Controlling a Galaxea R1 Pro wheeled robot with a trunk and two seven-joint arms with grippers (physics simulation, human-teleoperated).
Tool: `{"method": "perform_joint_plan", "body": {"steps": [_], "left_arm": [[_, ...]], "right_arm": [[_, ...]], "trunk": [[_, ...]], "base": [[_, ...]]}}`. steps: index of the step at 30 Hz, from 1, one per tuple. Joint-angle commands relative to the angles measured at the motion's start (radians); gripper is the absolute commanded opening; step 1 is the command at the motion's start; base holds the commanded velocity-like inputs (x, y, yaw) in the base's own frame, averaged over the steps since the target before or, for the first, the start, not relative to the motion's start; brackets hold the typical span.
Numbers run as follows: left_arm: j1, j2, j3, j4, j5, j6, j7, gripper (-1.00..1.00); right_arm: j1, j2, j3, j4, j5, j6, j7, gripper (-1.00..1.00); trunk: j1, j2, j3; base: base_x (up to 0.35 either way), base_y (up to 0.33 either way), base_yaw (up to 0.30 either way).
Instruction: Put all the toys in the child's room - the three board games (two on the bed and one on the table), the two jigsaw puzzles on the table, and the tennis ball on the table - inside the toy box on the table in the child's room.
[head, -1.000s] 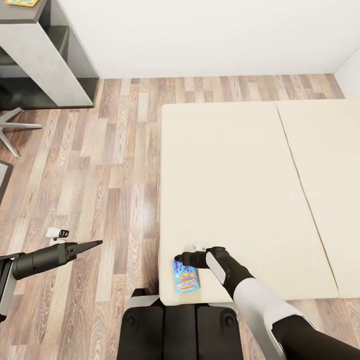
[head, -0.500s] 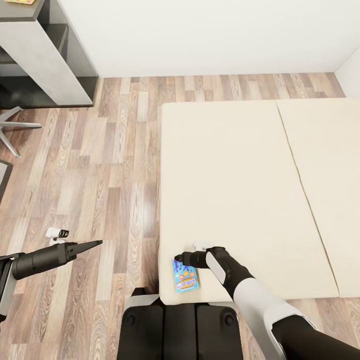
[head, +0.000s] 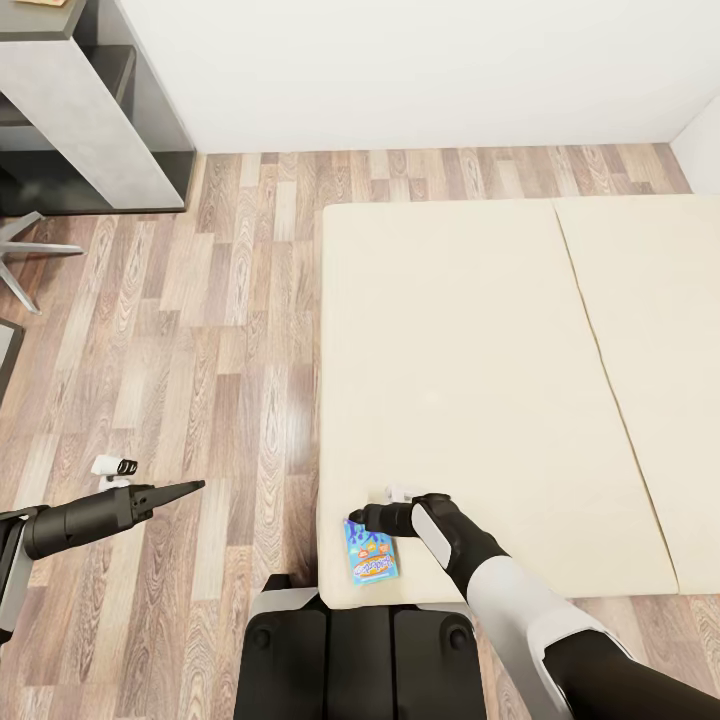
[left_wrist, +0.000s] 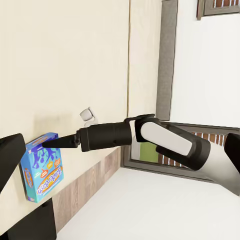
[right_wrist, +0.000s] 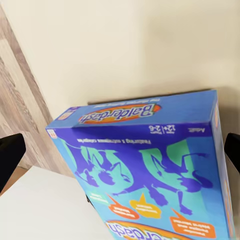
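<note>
On the bed corner lies a blue game (cartoon cover), between the right pincer's wide-open fingers; left pincer is wide open.

Broad cream mattress of the bed lies bare beyond the blue board game at its near corner; wood floor runs open leftward to the grey table and chair legs.

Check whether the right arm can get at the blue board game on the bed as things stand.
Probably yes. The right gripper sits at the blue board game on the bed corner, fingers spread either side, nothing between.
</note>
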Motion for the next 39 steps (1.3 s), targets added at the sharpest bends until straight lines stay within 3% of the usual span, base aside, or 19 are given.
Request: {"method": "perform_joint_plan", "body": {"steps": [1,21,39], "left_arm": [[0.0,0.0,0.0,0.0,-0.001,0.011,-0.004,1.0],[0.0,0.0,-0.001,0.0,0.0,0.01,-0.004,1.0],[0.0,-0.001,-0.004,0.0,-0.002,0.011,-0.004,1.0]], "right_arm": [[0.0,0.0,0.001,-0.001,0.004,0.004,0.002,1.0],[0.0,0.0,-0.004,0.002,0.002,0.031,-0.003,1.0],[0.0,0.0,-0.005,0.067,0.001,0.034,-0.007,1.0]], "trunk": [[0.001,-0.002,-0.001],[0.001,-0.002,-0.001],[0.001,-0.002,-0.001]], "base": [[0.0,0.0,0.0],[0.0,0.0,0.0],[0.0,0.0,0.0]]}}
